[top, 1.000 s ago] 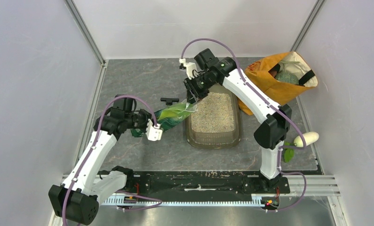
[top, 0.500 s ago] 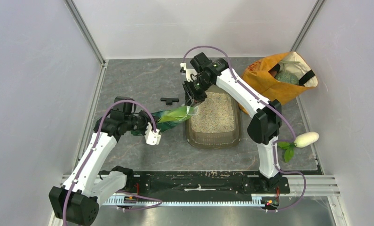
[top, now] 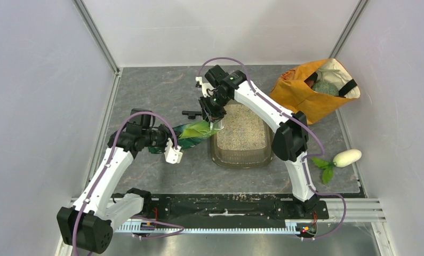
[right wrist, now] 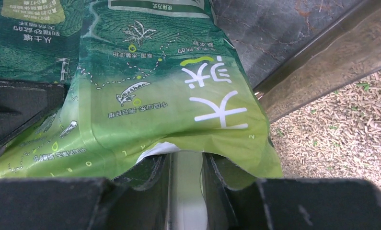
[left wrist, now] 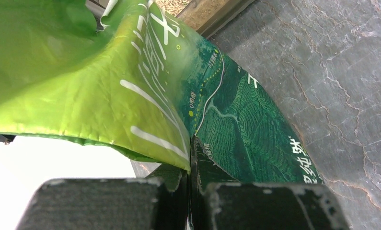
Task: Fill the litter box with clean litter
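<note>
The litter box (top: 241, 161) is a dark translucent tray at mid-table, holding a bed of pale clean litter (top: 241, 128). To its left the green pouch (top: 191, 132) hangs stretched between my two grippers. My left gripper (top: 164, 140) is shut on the pouch's side edge, partway up, its jaws pinched together on the film (left wrist: 190, 158). My right gripper (top: 212, 116) holds the pouch's light green mouth edge (right wrist: 178, 110) by the box's left rim (right wrist: 313, 72), with the pouch's white lining between its fingers (right wrist: 186, 160). Litter (right wrist: 341, 124) shows just past that rim.
An orange cloth bag (top: 311, 96) stands at the back right, close behind the box. A white radish-shaped toy with green leaves (top: 347, 157) lies at the right edge. A small black T-shaped part (top: 191, 113) lies left of the box. Grey walls close in both sides.
My right gripper has come down with the pouch's mouth, still by the box's left rim. The pouch has bunched shorter. The left arm has barely moved.
</note>
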`<state>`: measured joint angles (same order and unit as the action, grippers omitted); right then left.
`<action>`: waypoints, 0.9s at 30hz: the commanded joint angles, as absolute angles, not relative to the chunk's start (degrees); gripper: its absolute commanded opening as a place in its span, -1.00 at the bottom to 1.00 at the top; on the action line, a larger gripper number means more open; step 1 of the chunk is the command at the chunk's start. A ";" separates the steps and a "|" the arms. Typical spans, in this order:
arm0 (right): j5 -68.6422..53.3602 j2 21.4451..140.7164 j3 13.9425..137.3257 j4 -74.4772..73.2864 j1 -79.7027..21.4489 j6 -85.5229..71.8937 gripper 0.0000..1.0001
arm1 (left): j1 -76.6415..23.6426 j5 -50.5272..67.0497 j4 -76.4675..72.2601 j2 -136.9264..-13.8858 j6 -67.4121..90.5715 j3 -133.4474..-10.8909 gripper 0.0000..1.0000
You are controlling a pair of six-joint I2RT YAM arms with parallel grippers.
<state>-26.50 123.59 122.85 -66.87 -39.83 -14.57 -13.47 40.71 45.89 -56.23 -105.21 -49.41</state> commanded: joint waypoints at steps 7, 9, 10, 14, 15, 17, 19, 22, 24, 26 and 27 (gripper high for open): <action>-32.48 126.98 117.91 -58.92 -40.95 -15.18 -1.00 | -13.45 44.06 40.81 -57.65 -107.44 -47.84 -0.96; -35.48 125.74 115.13 -54.57 -40.91 -15.38 -1.00 | -13.45 43.99 39.97 -57.98 -106.47 -47.31 -0.96; -36.22 125.19 114.31 -52.74 -40.80 -15.41 -1.00 | -13.45 43.88 39.75 -58.16 -106.22 -47.12 -0.96; -43.57 124.23 111.34 -46.91 -40.15 -17.04 -1.00 | -13.45 43.51 39.59 -58.79 -106.24 -46.52 -0.96; -44.72 123.82 110.47 -44.77 -40.03 -18.18 -1.00 | -13.42 43.46 39.56 -58.88 -106.30 -46.49 -0.96; -47.30 123.19 109.10 -40.60 -39.60 -20.40 -1.00 | -13.41 43.60 39.42 -59.17 -106.35 -46.49 -0.96; -50.11 122.31 107.61 -35.92 -39.09 -23.44 -1.00 | -13.45 43.68 39.46 -59.32 -106.24 -46.58 -0.96; -53.30 120.75 105.03 -28.35 -38.61 -28.23 -1.00 | -13.42 43.60 39.33 -59.68 -105.66 -46.97 -0.96; -55.77 119.40 102.36 -21.63 -38.17 -32.75 -1.00 | -13.37 43.51 39.20 -59.79 -104.96 -47.34 -0.96; -57.66 118.04 99.81 -15.70 -37.78 -36.75 -1.00 | -13.40 43.34 39.20 -59.87 -104.76 -47.54 -0.96; -58.26 117.42 98.93 -13.24 -37.73 -38.38 -1.00 | -13.36 43.25 39.19 -59.85 -104.79 -47.63 -0.96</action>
<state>-47.44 123.31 101.32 -32.01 -36.86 -27.29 -13.19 39.55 41.78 -59.27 -105.45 -47.07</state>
